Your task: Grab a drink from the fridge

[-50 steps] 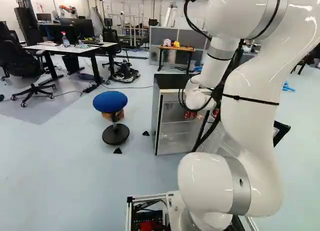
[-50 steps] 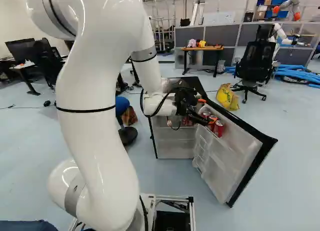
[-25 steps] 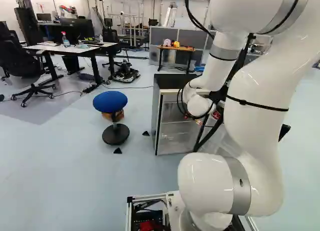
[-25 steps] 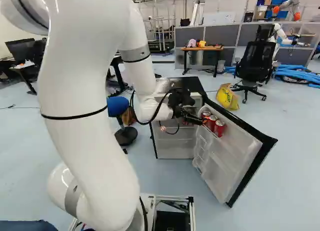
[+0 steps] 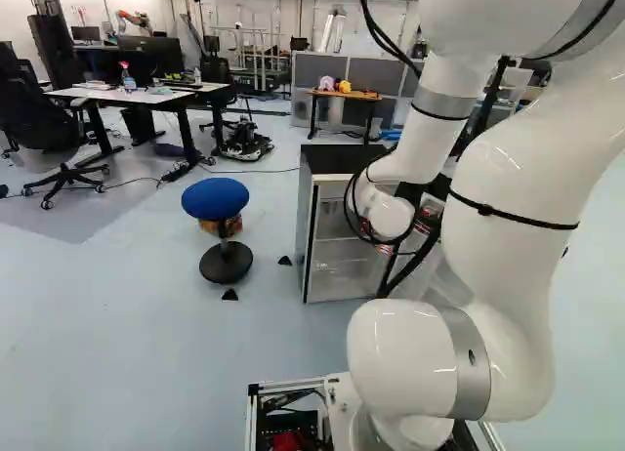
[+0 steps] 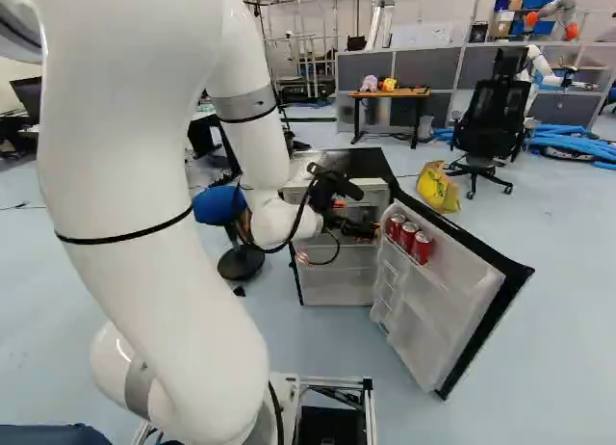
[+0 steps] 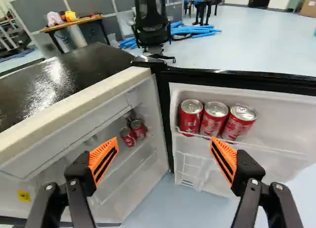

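Observation:
In the right base view my gripper [image 6: 371,230] is in front of the open fridge [image 6: 332,285], close beside the door's shelf. Its two fingers stand wide open in the wrist view, with nothing between the gripper's pads [image 7: 165,154]. Three red cans [image 7: 214,118] stand upright in a row on the upper shelf of the fridge door [image 7: 276,134], ahead of one finger. Two more red cans [image 7: 132,133] are deeper inside the fridge body, ahead of the other finger. Neither finger touches a can.
The fridge's black top [image 7: 54,77] and pale upper edge lie close to one finger. The door [image 6: 433,353] swings out toward the base. A blue stool [image 5: 216,197] stands beside the fridge. Behind are an office chair [image 6: 489,127], a yellow bag [image 6: 438,187] and another robot [image 6: 541,65].
The arm has swung, carrying the open gripper away from the door's cans toward the fridge body; those cans now show uncovered in the right base view. The base, fridge and door have stayed put.

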